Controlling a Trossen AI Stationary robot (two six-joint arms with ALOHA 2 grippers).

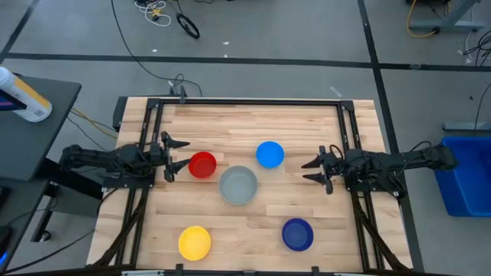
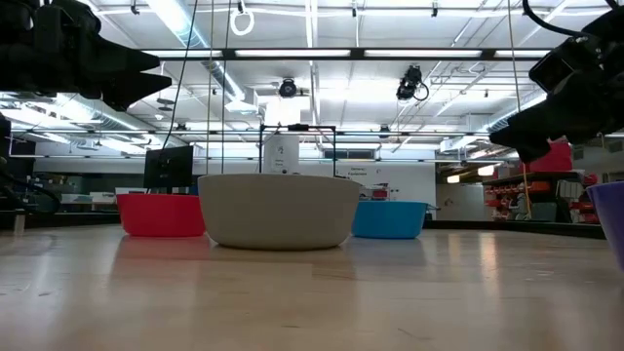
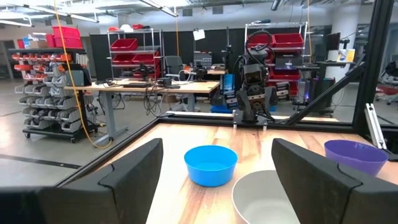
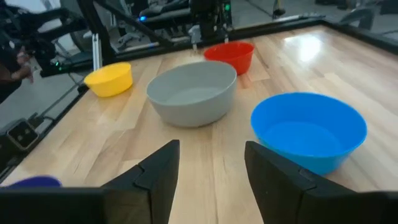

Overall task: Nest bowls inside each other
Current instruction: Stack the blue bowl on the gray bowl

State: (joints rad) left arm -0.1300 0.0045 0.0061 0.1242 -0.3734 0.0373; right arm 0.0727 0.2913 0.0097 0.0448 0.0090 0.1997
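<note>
Five bowls stand apart on their bases on the wooden table (image 1: 322, 138): red (image 1: 202, 165), light blue (image 1: 269, 154), grey (image 1: 238, 185) in the middle, yellow (image 1: 195, 241) near left, dark blue (image 1: 298, 234) near right. My left gripper (image 1: 178, 154) hovers open at the left edge, just left of the red bowl. My right gripper (image 1: 313, 170) hovers open at the right edge, right of the light blue bowl (image 4: 308, 130). Neither touches a bowl. The grey bowl (image 4: 191, 92) lies ahead of the right gripper's fingers.
A black metal frame (image 1: 253, 102) borders the table's far, left and right sides. Bare wood lies between the bowls and along the far edge. A blue bin (image 1: 468, 172) stands beyond the right edge.
</note>
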